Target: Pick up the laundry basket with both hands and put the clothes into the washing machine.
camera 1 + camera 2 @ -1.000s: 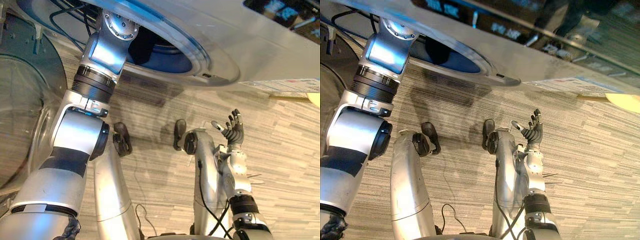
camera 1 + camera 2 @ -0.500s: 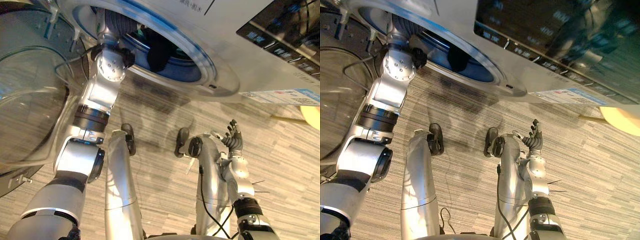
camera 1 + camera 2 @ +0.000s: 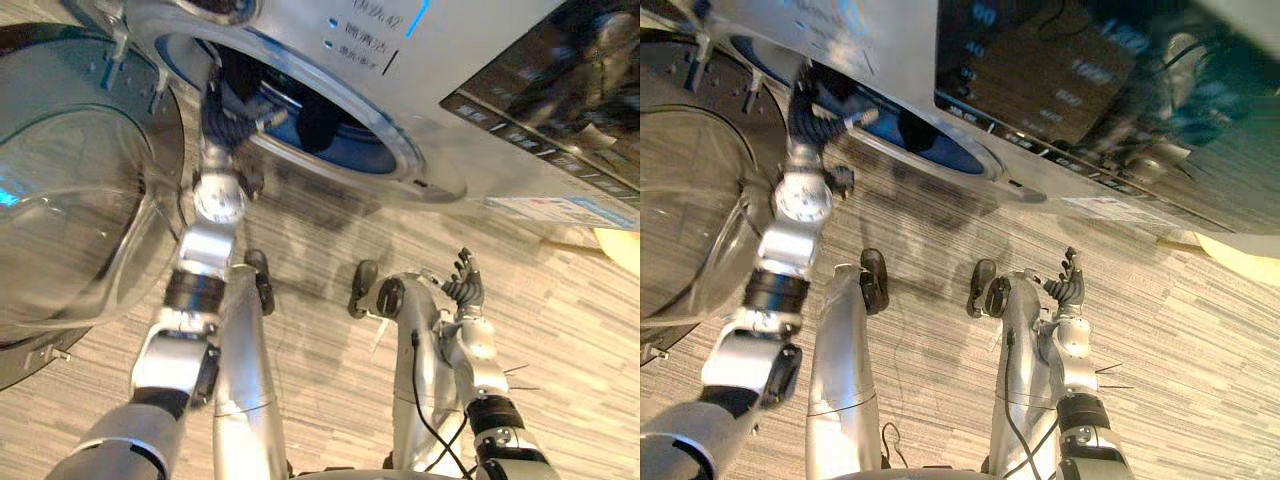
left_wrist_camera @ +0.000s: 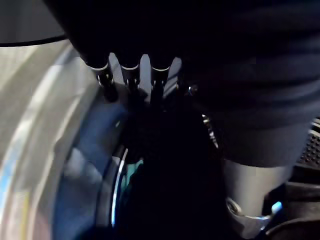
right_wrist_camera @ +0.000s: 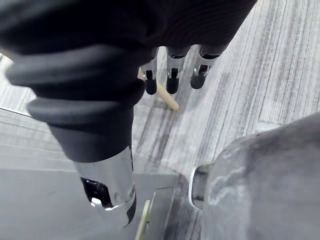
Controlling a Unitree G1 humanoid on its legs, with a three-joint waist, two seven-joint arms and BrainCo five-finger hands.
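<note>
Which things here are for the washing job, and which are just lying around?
For the job: washing machine, its open glass door, dark clothes in the drum, left hand at the drum opening, right hand hanging open.
Just there: pale yellow thing at the edge, striped floor.

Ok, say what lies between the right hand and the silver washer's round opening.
Bare grey striped floor between right hand and opening, left eye view.

Left hand inside washing machine (door open).
</note>
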